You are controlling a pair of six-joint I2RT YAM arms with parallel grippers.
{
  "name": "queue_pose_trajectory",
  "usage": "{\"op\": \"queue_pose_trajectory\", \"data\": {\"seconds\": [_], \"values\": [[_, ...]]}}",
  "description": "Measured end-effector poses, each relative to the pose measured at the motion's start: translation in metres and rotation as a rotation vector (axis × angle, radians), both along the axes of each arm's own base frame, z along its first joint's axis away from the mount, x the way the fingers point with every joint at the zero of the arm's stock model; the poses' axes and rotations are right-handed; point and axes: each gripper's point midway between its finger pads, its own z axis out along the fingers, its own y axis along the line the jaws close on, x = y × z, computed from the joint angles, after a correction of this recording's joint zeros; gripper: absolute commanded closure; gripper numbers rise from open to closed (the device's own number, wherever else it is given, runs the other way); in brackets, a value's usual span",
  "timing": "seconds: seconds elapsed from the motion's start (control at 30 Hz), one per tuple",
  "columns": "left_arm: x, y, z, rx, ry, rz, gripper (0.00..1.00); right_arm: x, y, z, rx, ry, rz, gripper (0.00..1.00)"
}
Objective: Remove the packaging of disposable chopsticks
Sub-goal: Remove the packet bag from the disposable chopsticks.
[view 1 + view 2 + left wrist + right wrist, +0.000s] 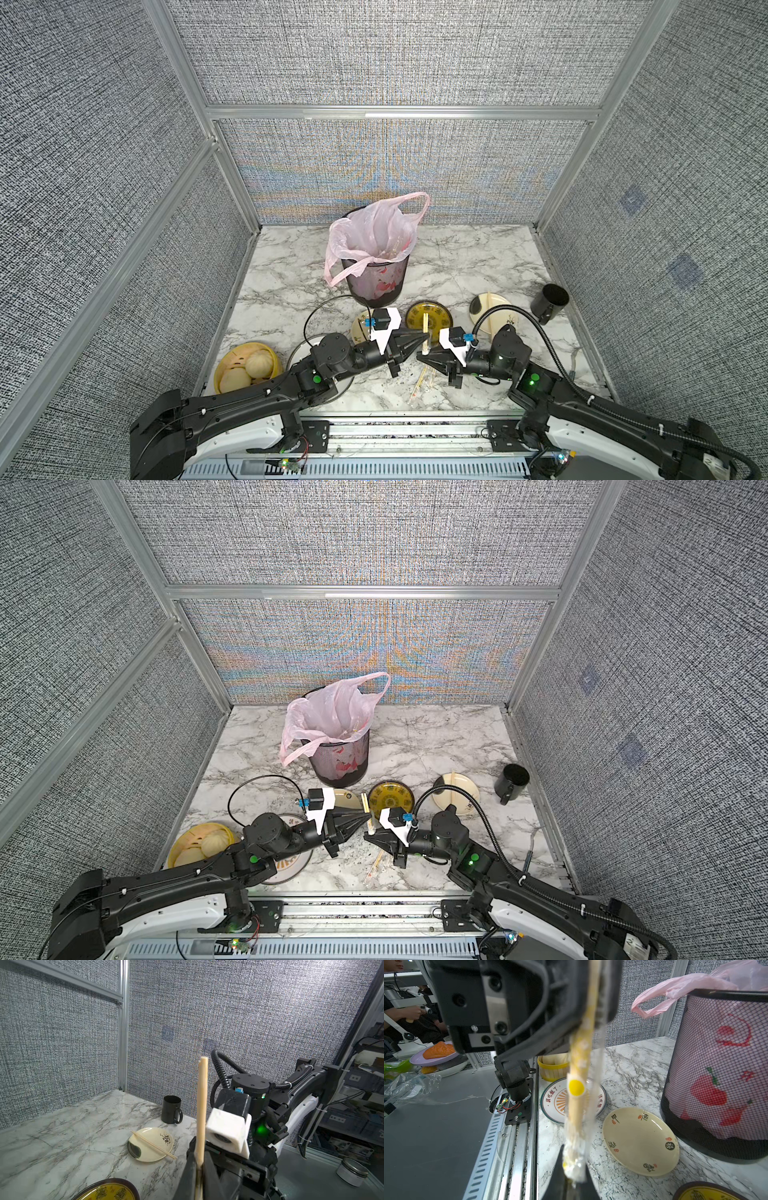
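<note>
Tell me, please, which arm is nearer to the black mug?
Right. The right arm lies on the black mug's side of the table, its round joint close to the mug; the left arm comes in from the opposite side, beside the steamer basket.

walls: grey woven panels (374,62) (aluminium-framed) | surface: white marble tabletop (457,257)

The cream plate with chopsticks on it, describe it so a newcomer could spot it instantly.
On the marble table, find the black mug standing by the right edge. Immediately to its left lies the cream plate. Unlike the dark-rimmed yellow plate beside it, it has a bare chopstick pair lying across it and a small dark sprig painted inside.
</note>
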Motion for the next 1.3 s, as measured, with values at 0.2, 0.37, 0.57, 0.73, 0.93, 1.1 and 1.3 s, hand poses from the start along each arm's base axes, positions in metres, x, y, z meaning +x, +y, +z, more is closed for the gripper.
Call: {"op": "queue_pose_trajectory", "data": {"seconds": [0.2,0.37,0.57,0.73,0.93,1.1,1.3], "values": [[0.002,-0.003,-0.008,0.012,-0.002,0.001,1.0,0.001,0.001,-0.005,-0.019,0.017,-0.002,1.0],[0.002,-0.003,-0.015,-0.002,0.009,0.0,0.99,0.0,0.0,-0.01,-0.039,0.038,-0.001,1.0],[0.005,-0.009,-0.022,-0.031,0.02,-0.002,0.97,0.001,0.0,-0.009,-0.057,0.06,-0.006,1.0],[0.006,-0.01,-0.029,-0.028,0.029,-0.001,0.94,0.002,0.001,-0.018,-0.084,0.082,-0.009,1.0],[0.006,-0.01,-0.032,-0.028,0.037,0.0,0.92,0.003,0.0,-0.018,-0.085,0.083,-0.009,1.0],[0.006,-0.008,-0.038,-0.021,0.05,0.001,0.92,0.003,0.0,-0.019,-0.087,0.087,-0.014,1.0],[0.004,-0.005,-0.043,-0.01,0.058,-0.002,0.9,0.003,0.001,-0.019,-0.086,0.088,-0.014,1.0]]}}
